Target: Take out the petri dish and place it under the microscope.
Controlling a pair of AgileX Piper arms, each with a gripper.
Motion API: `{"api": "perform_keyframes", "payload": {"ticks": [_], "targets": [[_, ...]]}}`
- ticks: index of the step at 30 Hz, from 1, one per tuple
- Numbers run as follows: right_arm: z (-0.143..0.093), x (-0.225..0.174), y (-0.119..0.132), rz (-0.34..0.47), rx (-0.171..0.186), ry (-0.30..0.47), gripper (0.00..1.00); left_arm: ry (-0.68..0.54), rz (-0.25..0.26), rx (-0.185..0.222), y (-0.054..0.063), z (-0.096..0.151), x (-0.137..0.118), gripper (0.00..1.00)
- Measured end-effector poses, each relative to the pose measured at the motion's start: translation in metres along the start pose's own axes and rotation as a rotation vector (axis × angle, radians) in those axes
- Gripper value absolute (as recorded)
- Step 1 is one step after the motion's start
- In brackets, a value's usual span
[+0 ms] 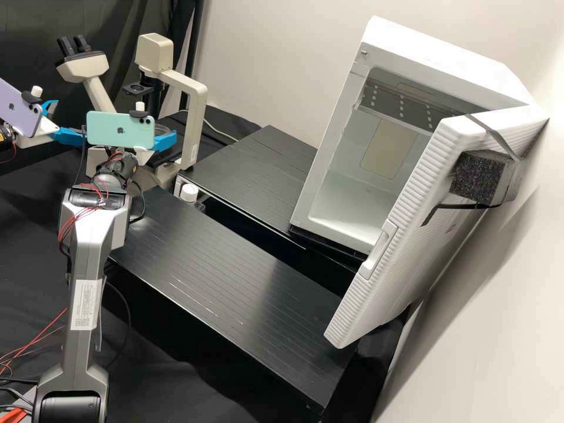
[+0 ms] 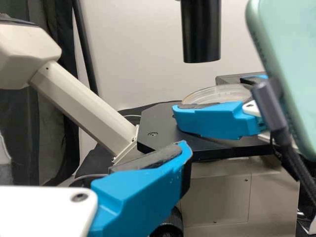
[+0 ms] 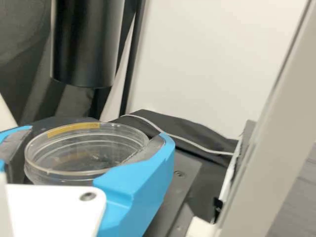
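Petri dish (image 3: 89, 158) needed level centring beneath the black tube (image 3: 86, 47) before release. In the high view, the left gripper (image 1: 69, 121) stood spread at its nine o'clock, best kept clear; the right gripper (image 3: 95, 133) pinched its sides near the microscope stage (image 2: 163, 126).

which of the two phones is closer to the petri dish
The mint-green phone, beside the right gripper that grips the petri dish; the lilac phone sits farther left in the high view.
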Motion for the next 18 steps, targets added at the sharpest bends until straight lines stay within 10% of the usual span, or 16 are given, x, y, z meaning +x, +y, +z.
{"api": "perform_keyframes", "payload": {"ticks": [10, 18], "targets": [[0.0034, 0.0056, -0.0061, -0.045, 0.091, -0.005, 0.0, 0.0, 0.0, 0.0, 0.0, 0.0, 0.0, 1.0], [0.004, 0.0068, -0.0065, -0.048, 0.091, -0.006, 0.0, 0.0, 0.0, 0.0, 0.0, 0.0, 0.0, 1.0]]}}
